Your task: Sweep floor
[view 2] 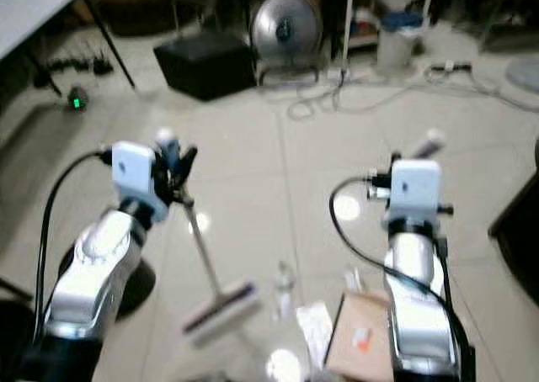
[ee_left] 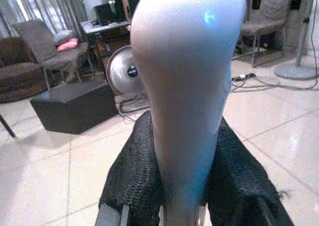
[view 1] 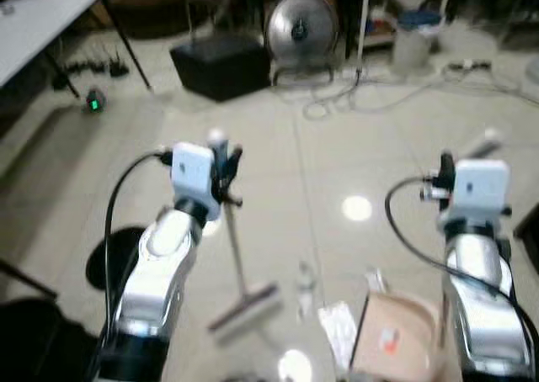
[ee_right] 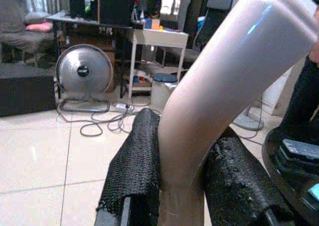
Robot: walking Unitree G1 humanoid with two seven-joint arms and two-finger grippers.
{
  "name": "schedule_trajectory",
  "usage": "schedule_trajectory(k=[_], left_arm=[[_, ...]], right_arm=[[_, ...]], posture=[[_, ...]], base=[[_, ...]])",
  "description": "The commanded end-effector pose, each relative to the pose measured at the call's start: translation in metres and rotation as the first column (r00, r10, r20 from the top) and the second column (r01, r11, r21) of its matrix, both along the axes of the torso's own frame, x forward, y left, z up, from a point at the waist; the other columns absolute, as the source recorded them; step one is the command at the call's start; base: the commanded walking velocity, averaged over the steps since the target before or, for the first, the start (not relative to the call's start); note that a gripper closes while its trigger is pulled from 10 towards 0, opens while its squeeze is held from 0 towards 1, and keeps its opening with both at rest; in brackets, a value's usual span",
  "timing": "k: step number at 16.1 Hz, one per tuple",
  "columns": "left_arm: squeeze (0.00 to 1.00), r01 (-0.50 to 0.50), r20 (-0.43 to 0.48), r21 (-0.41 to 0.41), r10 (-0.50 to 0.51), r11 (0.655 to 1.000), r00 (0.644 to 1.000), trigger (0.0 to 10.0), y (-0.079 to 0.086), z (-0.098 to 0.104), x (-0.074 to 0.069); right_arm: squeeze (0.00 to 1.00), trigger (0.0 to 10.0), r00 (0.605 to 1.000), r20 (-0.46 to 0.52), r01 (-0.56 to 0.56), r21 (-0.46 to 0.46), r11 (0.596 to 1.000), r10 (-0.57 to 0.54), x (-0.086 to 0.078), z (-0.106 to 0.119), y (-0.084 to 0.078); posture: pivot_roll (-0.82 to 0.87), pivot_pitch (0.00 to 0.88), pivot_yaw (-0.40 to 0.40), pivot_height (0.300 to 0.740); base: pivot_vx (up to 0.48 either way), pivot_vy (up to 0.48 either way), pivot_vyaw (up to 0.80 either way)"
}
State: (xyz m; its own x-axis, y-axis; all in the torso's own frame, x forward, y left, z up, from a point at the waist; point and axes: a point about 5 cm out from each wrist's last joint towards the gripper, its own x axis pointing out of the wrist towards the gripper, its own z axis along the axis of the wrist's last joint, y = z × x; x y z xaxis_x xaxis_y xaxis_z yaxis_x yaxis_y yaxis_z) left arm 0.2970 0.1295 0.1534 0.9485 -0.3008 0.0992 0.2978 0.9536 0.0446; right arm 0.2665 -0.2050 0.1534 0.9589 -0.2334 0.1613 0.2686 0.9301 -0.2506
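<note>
Left claw (view 1: 226, 170) clenched on broom handle (view 1: 234, 246); right claw (ee_right: 192, 186) clenched on a pale curved handle (ee_right: 224, 81)

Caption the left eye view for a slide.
Left claw grips a grey broom handle; right claw holds a pale handle above the tiled floor.

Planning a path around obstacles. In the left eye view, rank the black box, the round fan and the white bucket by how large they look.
1. Black box
2. Round fan, nearly as large as the box
3. White bucket, smallest

All stand far off at similar depth.
</note>
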Motion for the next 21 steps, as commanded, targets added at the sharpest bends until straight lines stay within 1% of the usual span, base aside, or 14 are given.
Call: schedule_trajectory(k=[1,3,5,7,8,9,10,12,13,15,17,18,19,21], left_arm=[[0.0,-0.084,0.014,0.024,0.083,0.996,0.996,10.0,0.014,0.002,0.003],[0.0,-0.155,0.008,-0.013,0.155,0.988,0.988,10.0,0.018,0.001,0.012],[0.0,-0.182,0.011,-0.035,0.182,0.983,0.983,10.0,0.018,0.002,0.017],[0.0,-0.223,0.006,-0.043,0.224,0.974,0.975,10.0,0.019,0.001,0.026],[0.0,-0.242,0.005,-0.05,0.242,0.969,0.97,10.0,0.019,0.001,0.029],[0.0,-0.269,0.016,-0.071,0.27,0.961,0.963,10.0,0.02,0.003,0.032],[0.0,-0.318,0.03,-0.103,0.323,0.942,0.946,10.0,0.023,0.005,0.036],[0.0,-0.341,0.032,-0.134,0.347,0.931,0.937,10.0,0.026,0.005,0.04],[0.0,-0.349,0.036,-0.133,0.356,0.928,0.934,10.0,0.025,0.003,0.042],[0.0,-0.362,0.041,-0.114,0.368,0.925,0.929,10.0,0.021,0.001,0.044],[0.0,-0.363,0.058,-0.131,0.373,0.922,0.926,10.0,0.017,0.005,0.046],[0.0,-0.362,0.063,-0.134,0.372,0.923,0.926,10.0,0.016,0.005,0.045],[0.0,-0.356,0.071,-0.144,0.368,0.923,0.927,10.0,0.014,0.005,0.044],[0.0,-0.348,0.078,-0.15,0.362,0.925,0.929,10.0,0.012,0.003,0.042]], right_arm=[[0.0,10.0,0.996,0.056,-0.066,0.017,0.998,0.065,0.004,0.007,0.01],[0.0,10.0,0.992,0.074,-0.101,0.01,0.995,0.1,0.012,0.006,0.008],[0.0,10.0,0.99,0.069,-0.125,-0.015,0.992,0.126,0.018,0.003,0.008],[0.0,10.0,0.984,0.027,-0.174,-0.116,0.978,0.178,0.028,-0.005,0.01],[0.0,10.0,0.983,0.02,-0.179,-0.123,0.976,0.183,0.031,-0.006,0.01],[0.0,10.0,0.98,0.013,-0.194,-0.139,0.971,0.197,0.036,-0.009,0.009],[0.0,10.0,0.974,0.004,-0.22,-0.201,0.955,0.225,0.042,-0.012,0.009],[0.0,10.0,0.973,0.013,-0.219,-0.242,0.945,0.229,0.045,-0.013,0.007],[0.0,10.0,0.972,0.011,-0.223,-0.269,0.937,0.235,0.046,-0.016,0.007],[0.0,10.0,0.966,0.0,-0.242,-0.333,0.911,0.257,0.043,-0.024,0.005],[0.0,10.0,0.972,0.03,-0.212,-0.327,0.921,0.235,0.043,-0.029,0.003],[0.0,10.0,0.968,0.034,-0.223,-0.333,0.916,0.248,0.042,-0.034,0.008],[0.0,10.0,0.958,0.054,-0.248,-0.345,0.905,0.283,0.04,-0.04,0.021],[0.0,10.0,0.951,0.077,-0.26,-0.329,0.908,0.3,0.039,-0.043,0.032]], posture=[[0.04,0.144,0.128,0.74],[0.05,0.167,0.135,0.74],[0.06,0.186,0.136,0.74],[0.08,0.212,0.135,0.74],[0.09,0.222,0.134,0.74],[0.1,0.238,0.134,0.74],[0.11,0.238,0.139,0.74],[0.11,0.259,0.144,0.74],[0.13,0.284,0.146,0.74],[0.16,0.279,0.147,0.74],[0.19,0.309,0.165,0.74],[0.19,0.313,0.169,0.74],[0.19,0.311,0.176,0.74],[0.19,0.324,0.181,0.74]], base=[[0.0,0.0,0.0],[0.0,0.0,0.0],[0.0,0.0,0.0],[0.0,0.0,0.0],[0.0,0.0,0.0],[0.0,0.0,0.0],[0.0,0.0,0.0],[0.0,0.0,0.0],[0.0,0.0,0.0],[0.0,0.0,0.0],[0.0,0.0,0.0],[0.0,0.0,0.0],[0.0,0.0,0.0],[0.0,0.0,0.0]])
